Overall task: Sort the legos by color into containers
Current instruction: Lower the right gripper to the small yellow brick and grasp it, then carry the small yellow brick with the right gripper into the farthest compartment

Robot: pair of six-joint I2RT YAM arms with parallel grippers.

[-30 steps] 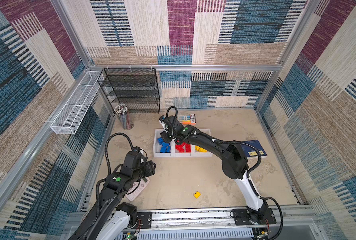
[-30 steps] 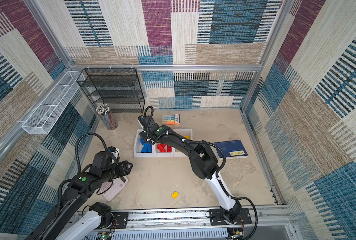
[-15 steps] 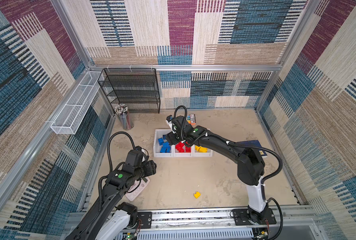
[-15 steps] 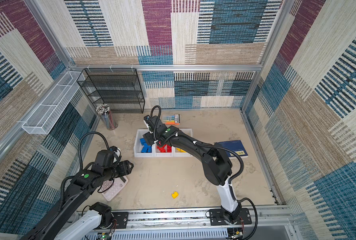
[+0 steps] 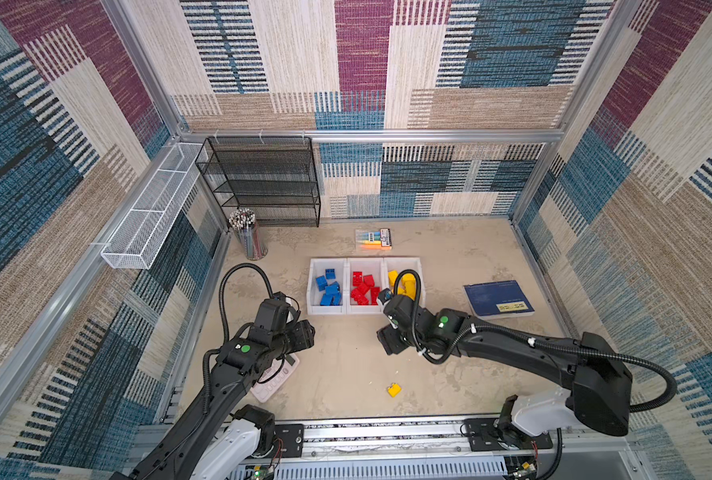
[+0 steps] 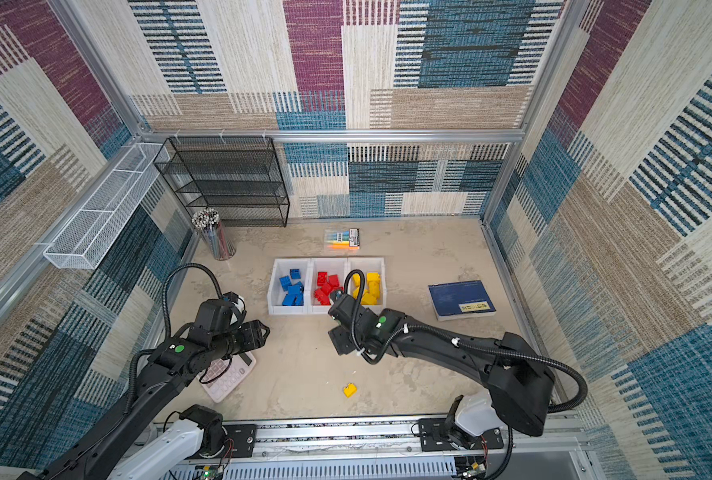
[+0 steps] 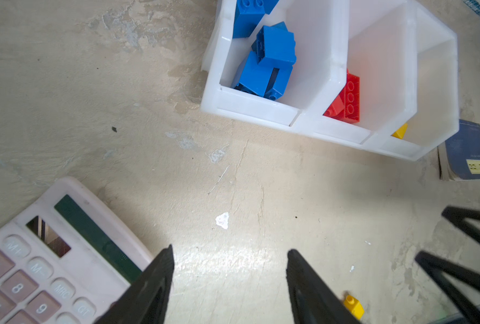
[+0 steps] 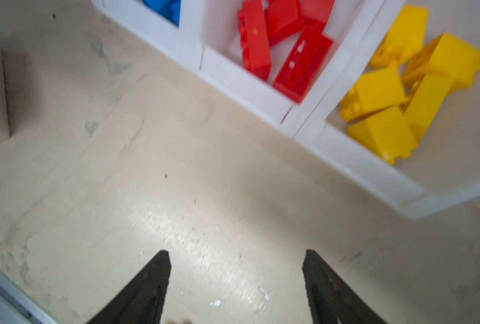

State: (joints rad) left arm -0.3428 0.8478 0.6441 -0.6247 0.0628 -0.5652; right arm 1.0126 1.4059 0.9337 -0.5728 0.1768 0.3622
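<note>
Three joined white containers (image 5: 364, 310) stand mid-table in both top views. The left one holds blue legos (image 5: 329, 291), the middle one red legos (image 5: 362, 289), the right one yellow legos (image 5: 404, 284). One small yellow lego (image 5: 394, 390) lies alone on the table near the front edge, also seen in the left wrist view (image 7: 353, 305). My right gripper (image 5: 387, 345) hovers just in front of the containers, open and empty (image 8: 236, 254). My left gripper (image 5: 310, 332) hangs over the calculator's far end, open and empty (image 7: 230, 252).
A pink calculator (image 5: 275, 374) lies under the left arm. A blue book (image 5: 497, 299) sits right of the containers, a highlighter pack (image 5: 374, 239) behind them. A pencil cup (image 5: 248, 235), black mesh rack (image 5: 262, 183) and white wire tray (image 5: 150, 216) stand at the back left.
My right gripper has drawn back from above the containers toward the front and now hangs in front of them. The left arm has barely moved.
</note>
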